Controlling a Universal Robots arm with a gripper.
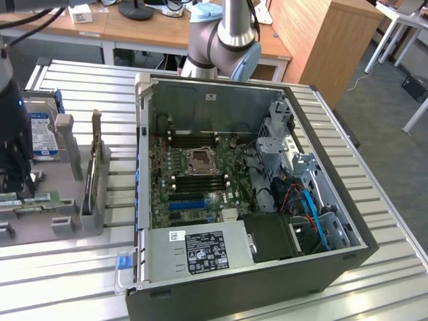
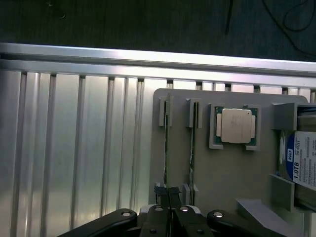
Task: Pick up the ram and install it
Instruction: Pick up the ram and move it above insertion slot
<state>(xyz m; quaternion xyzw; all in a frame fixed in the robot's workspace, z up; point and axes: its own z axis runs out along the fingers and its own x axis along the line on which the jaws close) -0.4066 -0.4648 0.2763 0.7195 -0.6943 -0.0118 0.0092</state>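
**Jaws together at the end of a ram stick in the parts tray**

We see the jaws closed, the two black fingertips point(image 2: 174, 192) pressed against each other with only a hairline between them. They sit right at one end of a long, thin green ram stick point(image 2: 166, 148), which stands on edge in the slotted clips of a flat grey plastic parts tray point(image 2: 217, 173). We cannot tell whether the tips touch the stick or merely hang over it; the stick sits seated in its clips.

A second ram stick point(image 2: 192, 143) stands on edge in the neighbouring clips, parallel to the first and just beside it. Past that one, a square silver processor chip point(image 2: 238, 125) lies flat in its own pocket of the tray, and beyond it we see a hard drive with a blue and white label point(image 2: 303, 163). The tray rests on a ribbed aluminium counter point(image 2: 74, 148).

In the exterior view, the grey and silver robot arm point(image 1: 224, 33) rises behind an open black desktop computer case point(image 1: 234, 301) lying on its side on the counter, right beside the tray. Inside we see the green motherboard point(image 1: 167, 194), with black memory slots point(image 1: 194, 138) flanking the processor socket point(image 1: 200, 160), and a silver power supply with a black label point(image 1: 200, 251) near the case's front wall
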